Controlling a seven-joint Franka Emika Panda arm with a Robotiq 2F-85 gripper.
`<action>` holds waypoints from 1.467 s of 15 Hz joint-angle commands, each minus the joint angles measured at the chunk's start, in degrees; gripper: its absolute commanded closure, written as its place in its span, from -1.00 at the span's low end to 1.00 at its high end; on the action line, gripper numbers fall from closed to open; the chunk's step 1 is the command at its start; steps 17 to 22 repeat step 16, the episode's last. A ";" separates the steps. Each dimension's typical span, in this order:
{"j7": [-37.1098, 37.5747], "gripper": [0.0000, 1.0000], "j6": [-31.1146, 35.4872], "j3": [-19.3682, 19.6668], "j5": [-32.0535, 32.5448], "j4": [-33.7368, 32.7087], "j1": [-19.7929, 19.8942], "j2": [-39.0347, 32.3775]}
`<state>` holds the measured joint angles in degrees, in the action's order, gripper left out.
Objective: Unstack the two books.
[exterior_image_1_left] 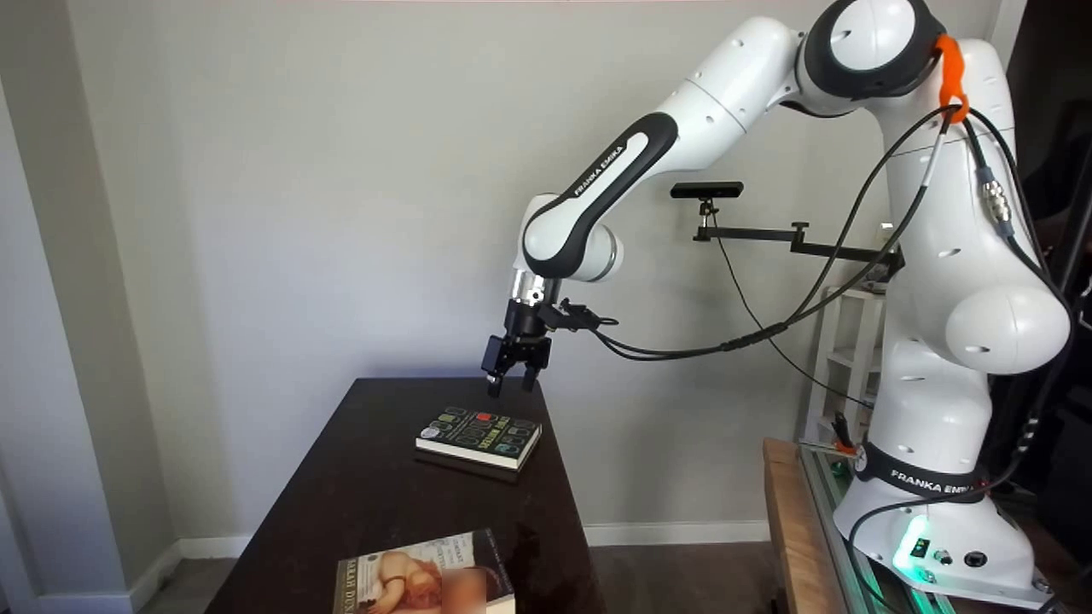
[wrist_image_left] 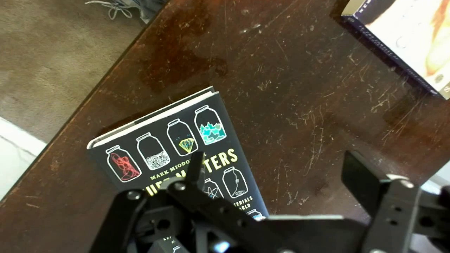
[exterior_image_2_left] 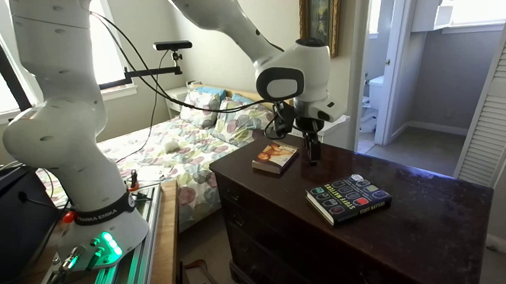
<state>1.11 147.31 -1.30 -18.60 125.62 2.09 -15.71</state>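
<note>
The dark book (exterior_image_1_left: 478, 435) with jar drawings and pale page edges lies flat on the dresser top. It also shows in an exterior view (exterior_image_2_left: 347, 197) and the wrist view (wrist_image_left: 175, 140). The tan-reddish pictured book (exterior_image_1_left: 418, 576) lies flat and apart from it, cut off by the frame edge; it also shows in an exterior view (exterior_image_2_left: 275, 156) and the wrist view (wrist_image_left: 404, 38). My gripper (exterior_image_1_left: 512, 388) is open and empty, raised above the dresser in both exterior views (exterior_image_2_left: 313, 159). In the wrist view (wrist_image_left: 276, 168) one finger overlaps the dark book; the other overlaps bare wood.
The dark dresser (exterior_image_1_left: 358, 486) carries both books; its edge and the floor show in the wrist view. A bed (exterior_image_2_left: 158, 147) stands beyond it. A camera on a bracket (exterior_image_2_left: 172, 45) stands near the arm. A wall (exterior_image_1_left: 341, 213) rises behind the dresser.
</note>
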 commanded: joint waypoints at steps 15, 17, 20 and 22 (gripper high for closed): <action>1.77 -1.00 -9.20 0.81 11.56 0.11 -1.16 6.27; 1.76 -1.00 -9.25 0.81 11.73 0.11 -1.19 6.30; 1.76 -1.00 -9.25 0.81 11.73 0.11 -1.19 6.30; 1.76 -1.00 -9.25 0.81 11.73 0.11 -1.19 6.30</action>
